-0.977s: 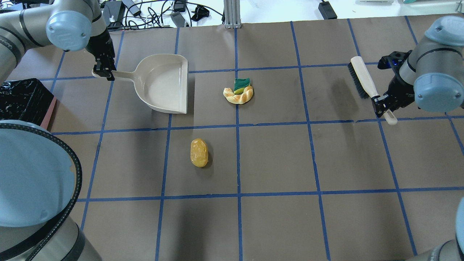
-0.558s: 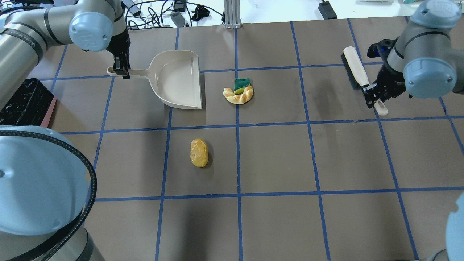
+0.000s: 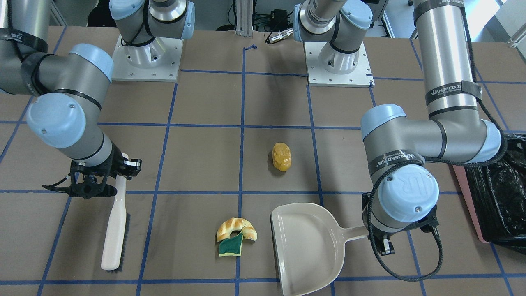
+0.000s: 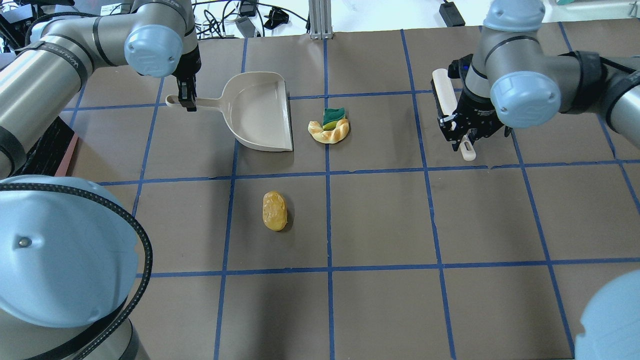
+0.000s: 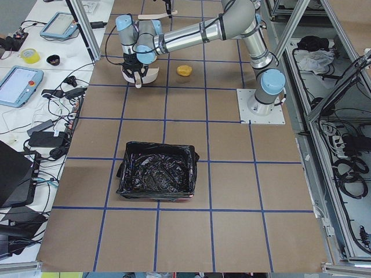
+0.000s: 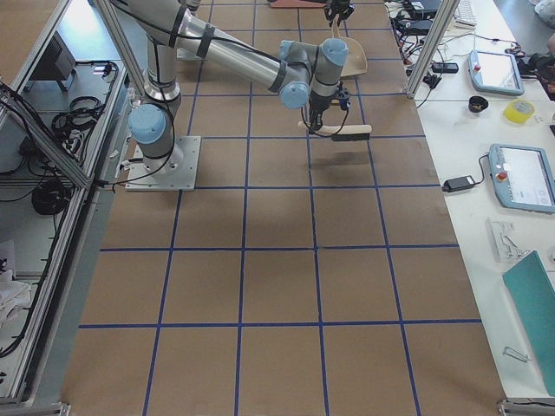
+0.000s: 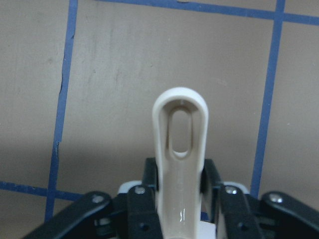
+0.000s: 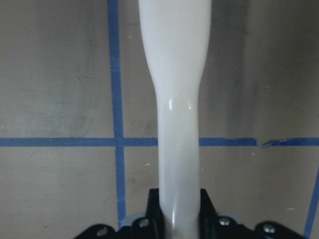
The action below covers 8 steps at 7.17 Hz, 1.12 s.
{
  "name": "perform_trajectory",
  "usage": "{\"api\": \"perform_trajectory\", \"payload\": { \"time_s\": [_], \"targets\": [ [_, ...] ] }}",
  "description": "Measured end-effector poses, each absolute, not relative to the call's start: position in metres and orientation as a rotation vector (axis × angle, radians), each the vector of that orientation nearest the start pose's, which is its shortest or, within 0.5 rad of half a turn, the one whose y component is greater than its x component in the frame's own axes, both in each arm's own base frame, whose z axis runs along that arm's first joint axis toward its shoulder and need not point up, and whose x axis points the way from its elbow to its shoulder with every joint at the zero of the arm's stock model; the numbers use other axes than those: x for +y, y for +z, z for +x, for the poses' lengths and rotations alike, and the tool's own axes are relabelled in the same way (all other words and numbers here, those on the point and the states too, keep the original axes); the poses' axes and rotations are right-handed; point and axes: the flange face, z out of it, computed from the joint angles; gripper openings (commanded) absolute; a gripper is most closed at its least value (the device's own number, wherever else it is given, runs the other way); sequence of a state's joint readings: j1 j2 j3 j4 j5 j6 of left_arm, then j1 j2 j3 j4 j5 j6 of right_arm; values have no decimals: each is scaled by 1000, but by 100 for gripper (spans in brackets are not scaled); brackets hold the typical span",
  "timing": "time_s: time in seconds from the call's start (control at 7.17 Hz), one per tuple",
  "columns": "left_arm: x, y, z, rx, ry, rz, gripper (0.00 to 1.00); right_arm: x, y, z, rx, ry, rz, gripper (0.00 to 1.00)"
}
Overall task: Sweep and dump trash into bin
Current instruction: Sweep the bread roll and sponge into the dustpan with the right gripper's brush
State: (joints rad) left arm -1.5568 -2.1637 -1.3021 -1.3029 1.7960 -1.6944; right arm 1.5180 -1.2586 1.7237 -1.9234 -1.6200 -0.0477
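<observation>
The golden-brown croissant piece point(image 4: 329, 131) lies mid-table with the green sponge scrap point(image 4: 334, 116) touching it. The yellow-orange oval point(image 4: 274, 210) lies apart, nearer the robot. My left gripper point(image 4: 189, 102) is shut on the beige dustpan's handle point(image 7: 180, 149). The dustpan point(image 4: 262, 112) has its open edge just left of the croissant. My right gripper point(image 4: 462, 135) is shut on the beige brush's handle point(image 8: 177, 124). The brush point(image 3: 115, 226) is to the right of the trash. The black-lined pink bin point(image 5: 156, 176) stands at the table's left end.
The table is brown with blue tape grid lines point(image 4: 327, 172). Both arm bases point(image 3: 337, 57) are bolted at the robot's side. Cables and power supplies point(image 4: 240, 20) lie beyond the far edge. The bin's corner point(image 4: 47, 145) shows behind the left arm.
The left arm has carried the dustpan rightward, close to the croissant and sponge. The right arm has carried the brush leftward toward the trash and turned it.
</observation>
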Motion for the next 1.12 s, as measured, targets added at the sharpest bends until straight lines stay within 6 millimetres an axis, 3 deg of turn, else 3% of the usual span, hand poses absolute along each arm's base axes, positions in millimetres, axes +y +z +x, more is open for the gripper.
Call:
{"api": "perform_trajectory", "payload": {
  "time_s": [0.56,0.84,1.12],
  "targets": [
    [-696,276,-125,1947,-162,-2189,0,-577,259,213,3137,203,212,0],
    [-689,255,-136,1954,-114,-2153,0,-588,251,246,3115,197,214,0],
    [-684,246,-145,1966,-85,-2138,0,-586,240,283,3105,195,164,0]
  ]
}}
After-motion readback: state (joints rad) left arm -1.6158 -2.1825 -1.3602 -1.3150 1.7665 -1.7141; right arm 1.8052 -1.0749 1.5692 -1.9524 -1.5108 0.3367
